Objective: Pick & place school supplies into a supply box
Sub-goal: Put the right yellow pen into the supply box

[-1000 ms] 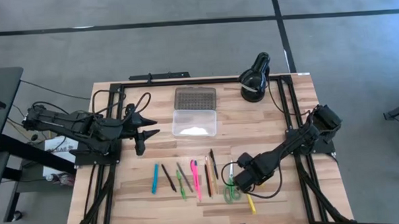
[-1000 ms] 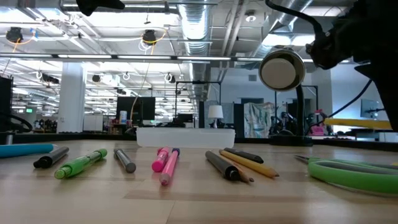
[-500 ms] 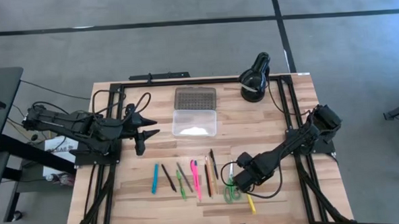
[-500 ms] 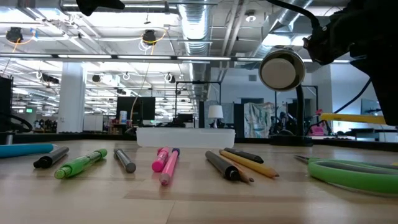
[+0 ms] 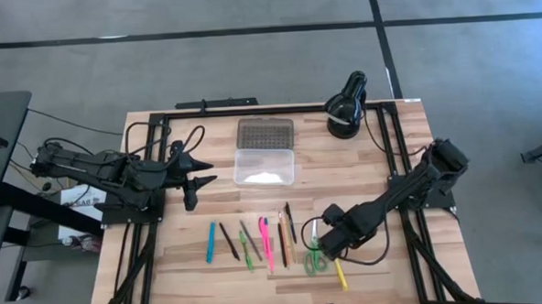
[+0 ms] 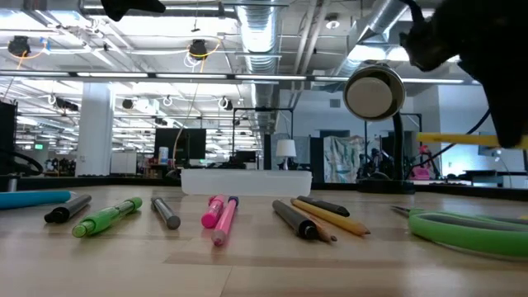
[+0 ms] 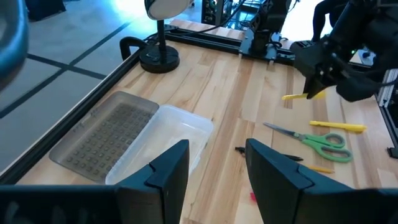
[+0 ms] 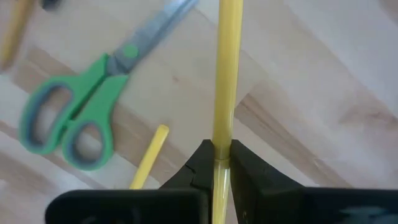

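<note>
My right gripper hangs above the table's near right part, shut on a thin yellow pencil that also shows in the low view. Below it lie the green-handled scissors and a yellow marker. A row of pens, pencils and markers lies flat on the wood. The clear supply box stands at mid table, its grey dotted lid lying open on the far side. My left gripper waits open at the left, above the table. My right gripper pinches the yellow pencil's shaft between its two fingers. The fingers point down from above and lie across the pencil. The pencil is level and lifted clear of the table, and a long part of it sticks out to one side of the fingers.
A black round desk lamp stands at the far right corner, with its cable along the right edge. Bare wood lies between the box and the row of supplies. Black frame rails run along the table's sides.
My right gripper has risen a little with the yellow pencil, which stays level and now hangs higher above the table in the low view. The left arm and the things on the table have kept still.
</note>
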Controlling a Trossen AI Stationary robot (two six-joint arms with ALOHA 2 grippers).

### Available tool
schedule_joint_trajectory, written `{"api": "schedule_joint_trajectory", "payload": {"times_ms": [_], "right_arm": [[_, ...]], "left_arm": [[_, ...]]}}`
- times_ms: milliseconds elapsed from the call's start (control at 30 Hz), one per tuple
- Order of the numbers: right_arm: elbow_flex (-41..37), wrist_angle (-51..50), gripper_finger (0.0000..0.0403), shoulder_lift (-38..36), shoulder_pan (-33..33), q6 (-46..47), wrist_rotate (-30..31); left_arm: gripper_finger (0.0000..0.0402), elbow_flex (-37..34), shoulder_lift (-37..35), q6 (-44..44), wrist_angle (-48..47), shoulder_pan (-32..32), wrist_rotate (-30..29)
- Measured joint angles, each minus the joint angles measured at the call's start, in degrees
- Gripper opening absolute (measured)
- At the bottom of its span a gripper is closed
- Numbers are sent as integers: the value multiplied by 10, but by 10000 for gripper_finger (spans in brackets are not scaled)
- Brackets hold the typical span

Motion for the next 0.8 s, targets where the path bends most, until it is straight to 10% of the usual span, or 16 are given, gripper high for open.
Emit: {"api": "schedule_joint_trajectory", "payload": {"times_ms": [800], "right_arm": [[5, 170, 15, -59, -276, -410, 48]], "left_arm": [[153, 0, 0, -15, -17, 0, -25]]}}
